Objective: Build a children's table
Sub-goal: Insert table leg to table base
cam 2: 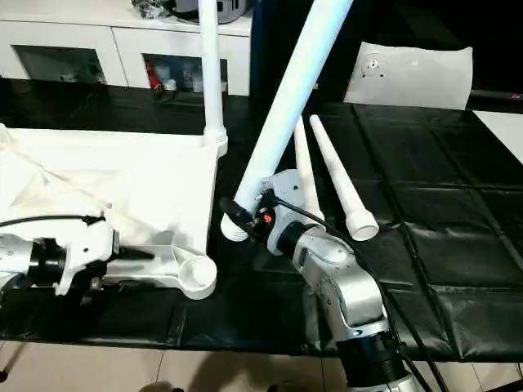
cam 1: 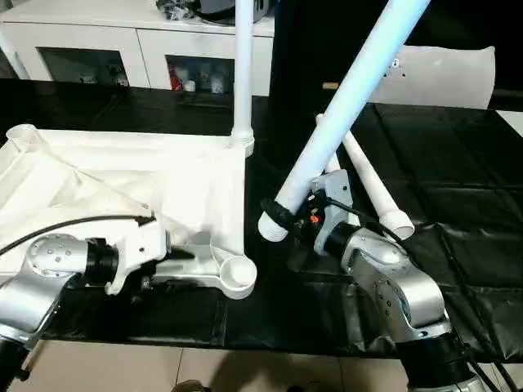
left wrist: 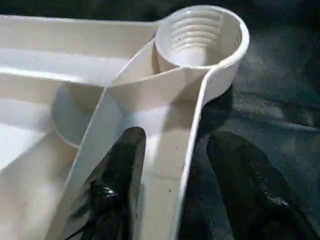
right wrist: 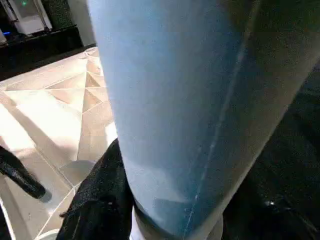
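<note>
The children's table top (cam 1: pixel 122 180) lies upside down on the black-covered bench, ribs up. One white leg (cam 1: pixel 243 73) stands upright in its far right corner socket. My right gripper (cam 1: pixel 306 214) is shut on another leg (cam 1: pixel 343 106) near its thick end, and that leg slants up and away to the right. Two loose legs (cam 2: pixel 339 175) lie on the bench beyond it. My left gripper (left wrist: pixel 180 137) is open astride the top's near rim, one finger (left wrist: pixel 125 165) inside and the other outside. It sits just left of the bare near right socket (left wrist: pixel 200 32).
A white cabinet (cam 1: pixel 106 49) with dark openings runs along the back left, and a white cushion-like bag (cam 1: pixel 445 77) stands at the back right. The bench's front edge (cam 1: pixel 245 347) is close below my forearms, with light floor beyond.
</note>
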Tool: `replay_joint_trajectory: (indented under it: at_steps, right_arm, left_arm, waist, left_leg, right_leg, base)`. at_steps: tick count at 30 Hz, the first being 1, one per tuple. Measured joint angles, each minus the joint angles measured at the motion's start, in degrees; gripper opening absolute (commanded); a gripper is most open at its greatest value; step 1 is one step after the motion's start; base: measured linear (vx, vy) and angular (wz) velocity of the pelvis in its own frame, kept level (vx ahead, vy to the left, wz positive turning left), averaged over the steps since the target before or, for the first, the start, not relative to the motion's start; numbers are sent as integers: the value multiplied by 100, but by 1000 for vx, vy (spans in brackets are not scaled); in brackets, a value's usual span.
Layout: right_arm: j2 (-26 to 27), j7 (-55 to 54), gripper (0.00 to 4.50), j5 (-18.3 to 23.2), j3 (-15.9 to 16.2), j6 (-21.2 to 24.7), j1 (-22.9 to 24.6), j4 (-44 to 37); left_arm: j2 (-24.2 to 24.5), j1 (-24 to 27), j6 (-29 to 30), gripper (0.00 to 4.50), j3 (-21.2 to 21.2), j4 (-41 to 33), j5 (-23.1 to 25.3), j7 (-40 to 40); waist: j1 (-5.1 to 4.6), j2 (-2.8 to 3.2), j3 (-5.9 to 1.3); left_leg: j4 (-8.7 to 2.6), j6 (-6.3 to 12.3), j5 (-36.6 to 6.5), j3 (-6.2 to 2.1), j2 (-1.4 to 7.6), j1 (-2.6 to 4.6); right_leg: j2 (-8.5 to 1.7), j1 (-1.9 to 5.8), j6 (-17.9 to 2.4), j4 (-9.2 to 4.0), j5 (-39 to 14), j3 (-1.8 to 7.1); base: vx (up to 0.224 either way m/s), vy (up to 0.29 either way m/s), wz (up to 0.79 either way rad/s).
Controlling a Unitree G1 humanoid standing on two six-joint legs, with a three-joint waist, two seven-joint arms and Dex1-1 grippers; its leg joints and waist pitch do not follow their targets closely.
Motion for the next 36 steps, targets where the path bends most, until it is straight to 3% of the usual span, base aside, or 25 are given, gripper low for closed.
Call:
replay_joint_trajectory:
  at_steps: [16, 22, 26, 36]
  right_arm:
    - [-2, 188, 189, 16, 66, 0, 70, 0]
    - [-2, 216, 189, 15, 67, 0, 74, 0]
    - [-9, 217, 189, 14, 65, 0, 74, 0]
    - [15, 201, 189, 15, 46, 8, 48, 1]
  left_arm:
    - [-104, -130, -271, 65, -19, 492, 163, -259]
    - [-138, -183, -262, 17, -100, 494, 173, -349]
    - [-184, -226, -283, 4, -114, 536, 281, -316]
    - [-828, -432, 228, 0, -142, 556, 606, 483]
  waist:
    - [0, 1, 0]
    - [-58, 3, -1]
    - [-126, 5, -2]
    - [-122, 53, -35]
  left_leg:
    - [0, 0, 0, 0, 0, 6]
    - [-1, 0, 0, 0, 0, 9]
    - [-6, 0, 0, 1, 0, 11]
    - [-4, 1, 0, 2, -6, 16]
  right_leg:
    - [0, 3, 0, 1, 0, 2]
    - [0, 2, -1, 0, 0, 8]
    - [0, 2, -1, 0, 0, 8]
    - [-7, 10, 0, -8, 0, 8]
  base:
    - [0, 0, 0]
    - [0, 0, 0]
    - [0, 0, 0]
    - [0, 0, 0]
